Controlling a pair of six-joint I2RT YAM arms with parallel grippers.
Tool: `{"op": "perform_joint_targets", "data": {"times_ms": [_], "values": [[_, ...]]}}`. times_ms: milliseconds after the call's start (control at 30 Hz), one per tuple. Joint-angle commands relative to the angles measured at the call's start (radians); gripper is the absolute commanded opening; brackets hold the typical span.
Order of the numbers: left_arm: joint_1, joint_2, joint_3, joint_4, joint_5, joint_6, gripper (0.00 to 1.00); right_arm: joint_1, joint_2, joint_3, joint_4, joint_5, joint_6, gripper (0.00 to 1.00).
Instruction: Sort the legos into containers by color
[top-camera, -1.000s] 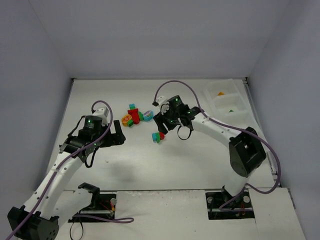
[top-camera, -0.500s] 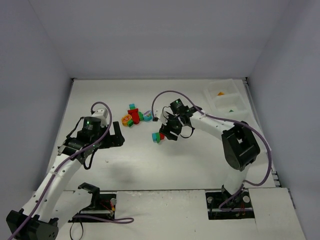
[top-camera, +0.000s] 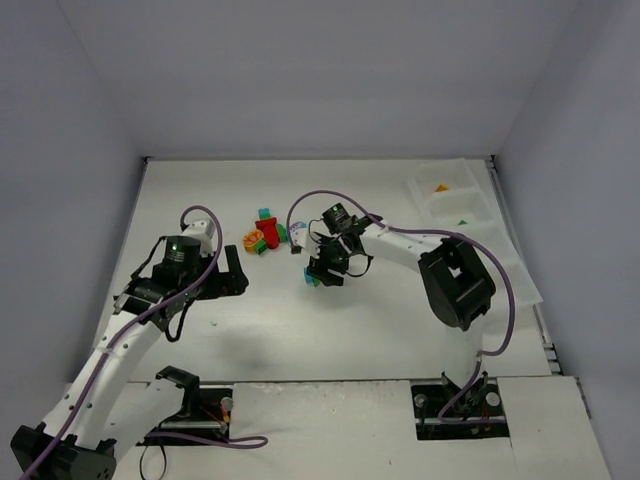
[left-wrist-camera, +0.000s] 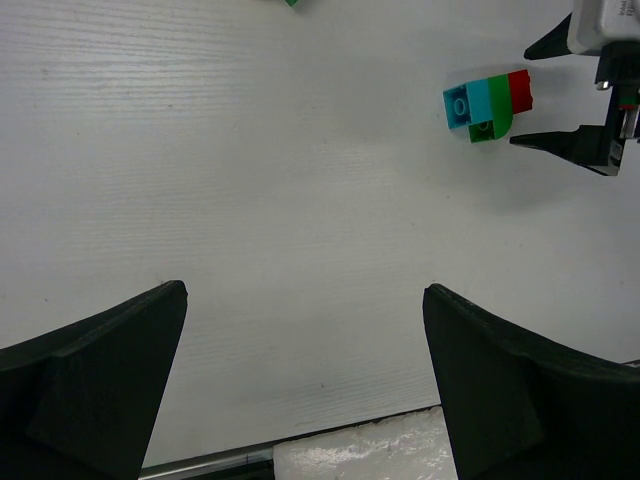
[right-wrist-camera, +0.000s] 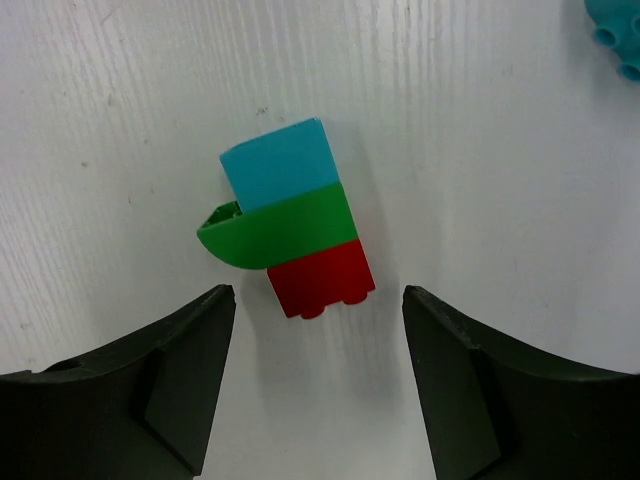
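A small stack of three joined legos (right-wrist-camera: 290, 215), blue, green and red, lies flat on the white table. My right gripper (right-wrist-camera: 318, 300) is open just over it. The red end (right-wrist-camera: 320, 280) reaches barely between the fingertips and touches neither. From above, the right gripper (top-camera: 320, 270) covers most of that stack (top-camera: 311, 281). More legos (top-camera: 266, 238) lie in a loose cluster to the upper left. The containers (top-camera: 478, 205) sit at the far right, with an orange piece (top-camera: 440, 187) and a green piece (top-camera: 462, 221) inside. My left gripper (left-wrist-camera: 303, 300) is wide open and empty, well short of the stack (left-wrist-camera: 487, 102).
A teal lego (right-wrist-camera: 615, 25) lies apart at the top right edge of the right wrist view. The table's near edge (left-wrist-camera: 350, 455) runs well clear of the left gripper. Walls close in the table on the left, the back and the right.
The right arm has brought its gripper down over the three-brick stack, with the jaws a little wider. The left arm has hardly moved.
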Motion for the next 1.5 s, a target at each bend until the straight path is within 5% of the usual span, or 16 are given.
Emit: {"op": "perform_joint_targets", "data": {"times_ms": [0, 567, 867, 1467], "values": [[-0.006, -0.011, 0.025, 0.017, -0.002, -0.002, 0.97, 0.017, 0.011, 0.064, 0.004, -0.03, -0.02, 0.64], [-0.004, -0.027, 0.008, 0.016, -0.003, -0.012, 0.97, 0.0, 0.036, 0.032, 0.013, -0.071, -0.014, 0.45], [-0.006, -0.004, 0.036, 0.048, 0.03, -0.018, 0.97, 0.0, -0.09, -0.037, 0.074, -0.137, 0.06, 0.0], [-0.033, 0.194, 0.126, 0.401, 0.401, -0.21, 0.97, 0.155, -0.472, -0.209, 0.272, -0.093, 0.219, 0.0]]}}
